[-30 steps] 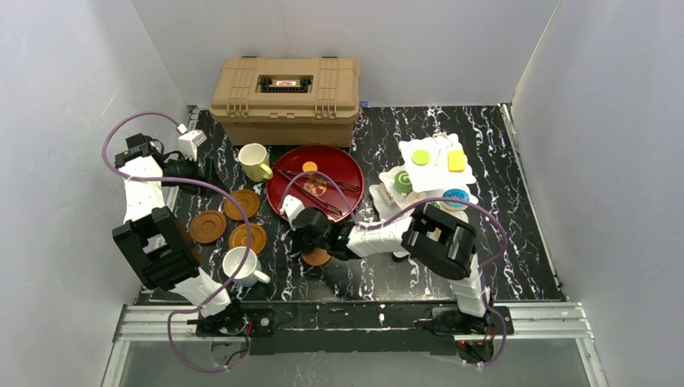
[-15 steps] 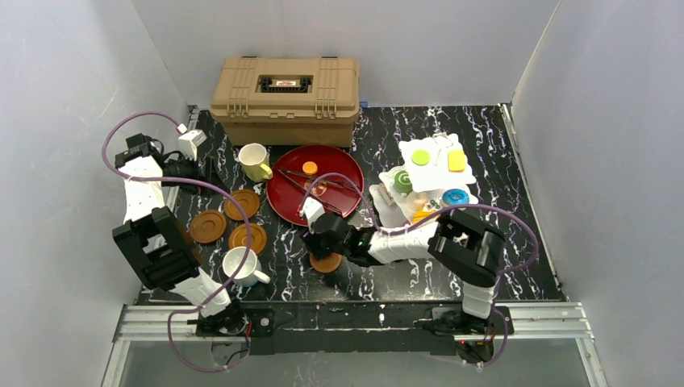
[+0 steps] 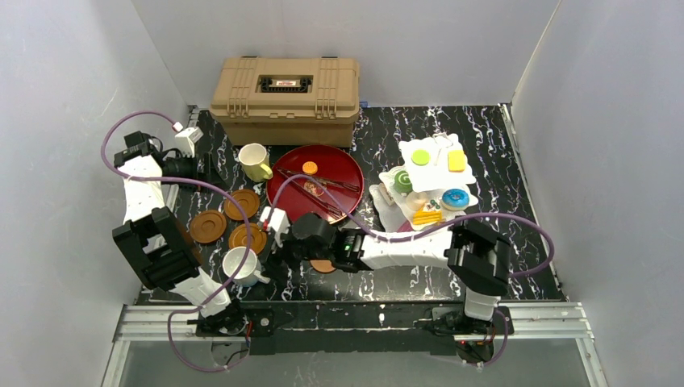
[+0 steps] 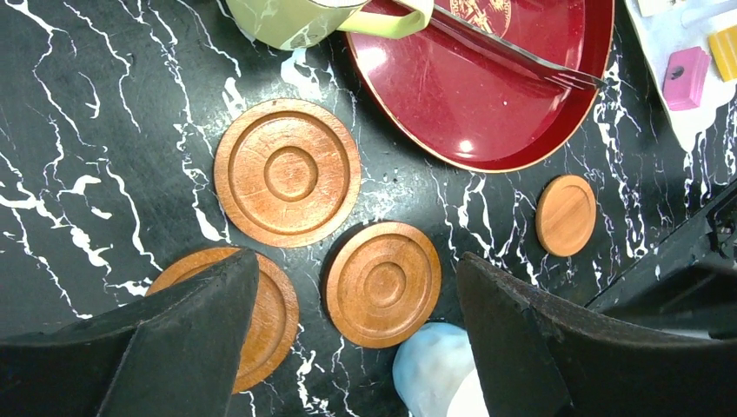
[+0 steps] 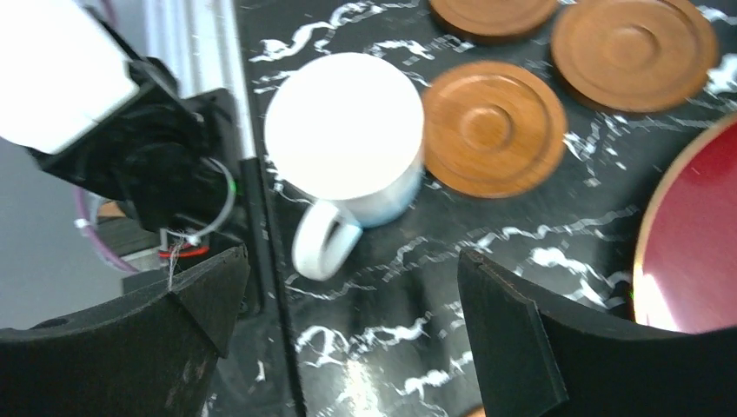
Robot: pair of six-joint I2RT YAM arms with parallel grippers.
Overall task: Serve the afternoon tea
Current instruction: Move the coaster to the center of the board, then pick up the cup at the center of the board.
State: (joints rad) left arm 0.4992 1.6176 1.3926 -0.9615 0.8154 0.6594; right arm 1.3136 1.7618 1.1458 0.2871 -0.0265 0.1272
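Note:
The white mug [image 3: 240, 265] [image 5: 343, 135] stands near the front left, its handle [image 5: 322, 239] pointing toward my right gripper [image 3: 273, 258] [image 5: 348, 339]. That gripper is open and empty, just right of the mug. A small brown disc [image 3: 323, 265] [image 4: 566, 215] lies on the table to its right. Three brown saucers [image 3: 242, 203] [image 3: 207, 226] [image 3: 248, 237] sit left of centre. The pale-yellow mug [image 3: 255, 161] is behind them. My left gripper [image 3: 211, 171] [image 4: 356, 347] hangs open above the saucers [image 4: 383, 284]. Toy cakes [image 3: 455, 196] rest on the white stand [image 3: 440, 173].
A dark-red tray [image 3: 335, 161] with long utensils and an orange piece [image 3: 310, 168] lies mid-table. A tan case [image 3: 286, 98] stands at the back. The left arm's base [image 5: 130, 130] is close beside the white mug. Grey walls close in both sides.
My right gripper has opened and let go of the small brown disc, then swung left toward the white mug. The left arm has barely moved.

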